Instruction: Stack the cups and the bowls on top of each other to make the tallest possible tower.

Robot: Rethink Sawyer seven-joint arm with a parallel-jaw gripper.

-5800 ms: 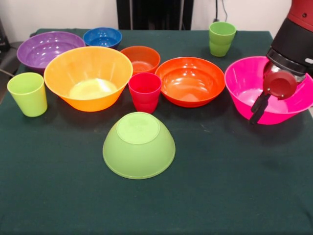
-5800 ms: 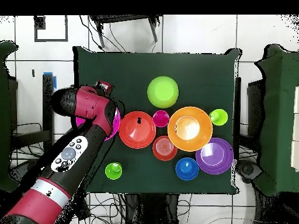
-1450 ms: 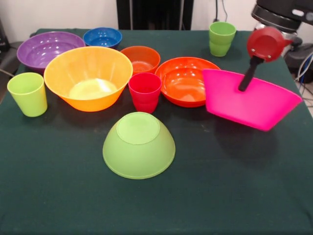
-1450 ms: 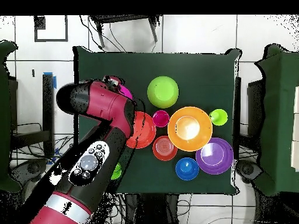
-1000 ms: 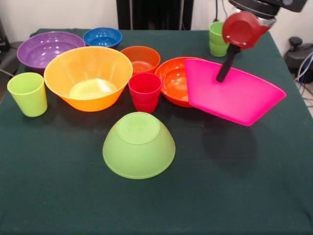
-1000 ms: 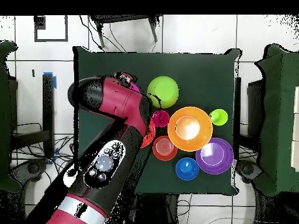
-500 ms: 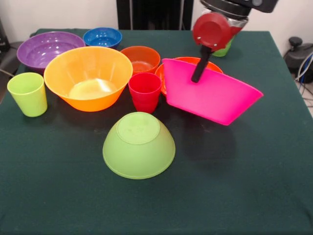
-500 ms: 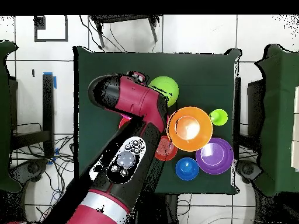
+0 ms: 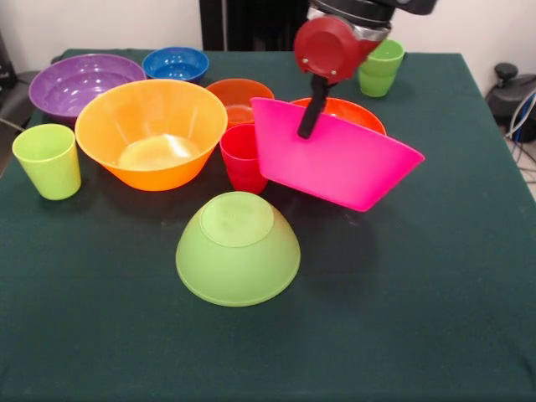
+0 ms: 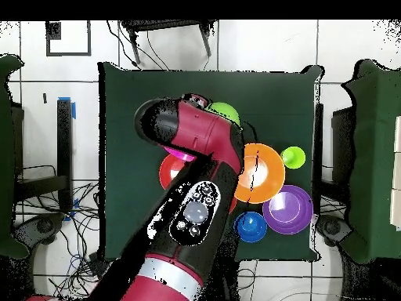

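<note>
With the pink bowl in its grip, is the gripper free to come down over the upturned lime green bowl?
Probably yes. The gripper holds the pink bowl tilted in the air, beside the lime green bowl, whose flat base is bare with nothing above it.

Noted dark green cloth (image 9: 419, 335) covering the table edge to edge, flat at the near edge, slightly rumpled at the corners in the overhead view (image 10: 274, 86). Beyond the far edge in the front view, logged pale wall (image 9: 84, 21). Off the right edge, recorded a black rounded object (image 9: 509, 84) on the floor with light cables (image 9: 521, 126) beside it. From above, logged white tiled floor (image 10: 258, 47) with dark joints, a black square outline (image 10: 67, 38) near the top left, blue tape (image 10: 74, 107) just off the table's left edge, and loose cables (image 10: 78, 196) along that side. Also noted green-covered furniture (image 10: 380, 149) well apart on the right.
</note>
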